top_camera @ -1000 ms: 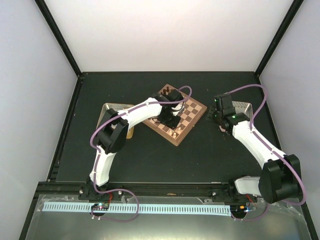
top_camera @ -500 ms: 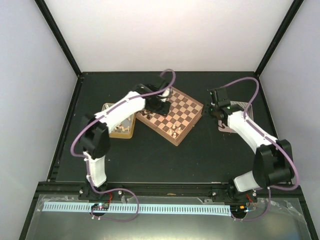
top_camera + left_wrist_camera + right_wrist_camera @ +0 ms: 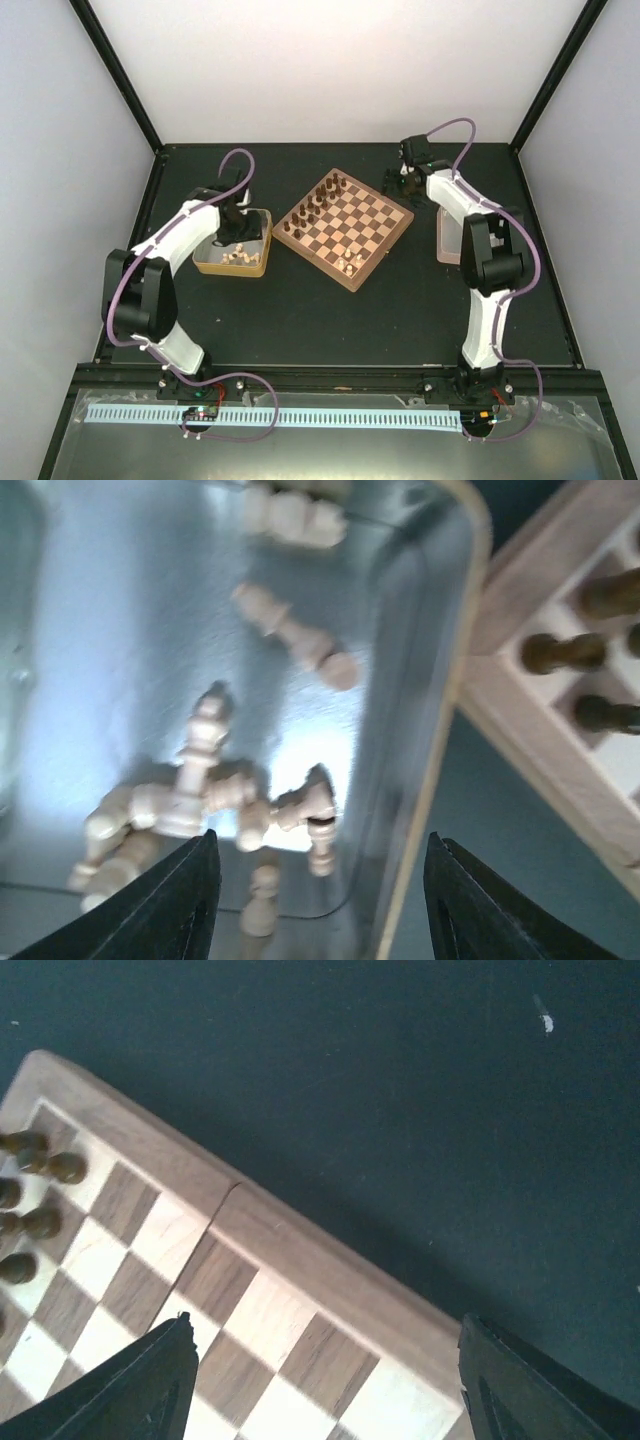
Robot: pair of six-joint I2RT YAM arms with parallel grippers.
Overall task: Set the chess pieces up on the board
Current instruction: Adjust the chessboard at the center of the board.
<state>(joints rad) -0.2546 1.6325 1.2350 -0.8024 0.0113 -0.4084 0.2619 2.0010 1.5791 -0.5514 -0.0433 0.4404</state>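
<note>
The board [image 3: 352,232] lies turned at an angle in the middle of the table. Dark chess pieces [image 3: 320,197] stand along its far-left side and a few pale ones [image 3: 348,263] near its front corner. My left gripper [image 3: 238,233] hangs open over the tan tray [image 3: 230,270]. In the left wrist view, pale pieces [image 3: 205,790] lie jumbled on the tray floor, one [image 3: 262,900] low between my open left gripper [image 3: 320,900] fingers, untouched. My right gripper [image 3: 396,184] is open above the board's far-right corner; the right wrist view shows board rim [image 3: 300,1250] under the right gripper [image 3: 325,1390] and dark pieces [image 3: 40,1180] at left.
A pale tray [image 3: 447,240] lies to the right of the board, partly hidden by the right arm. In the left wrist view the tan tray's rim [image 3: 447,715] runs close to the board's edge [image 3: 520,710]. Black frame posts stand at the table's back corners.
The left arm swung off the board and out over the tan tray. The right arm moved from the right tray to the board's far-right corner. Both grippers opened wider.
</note>
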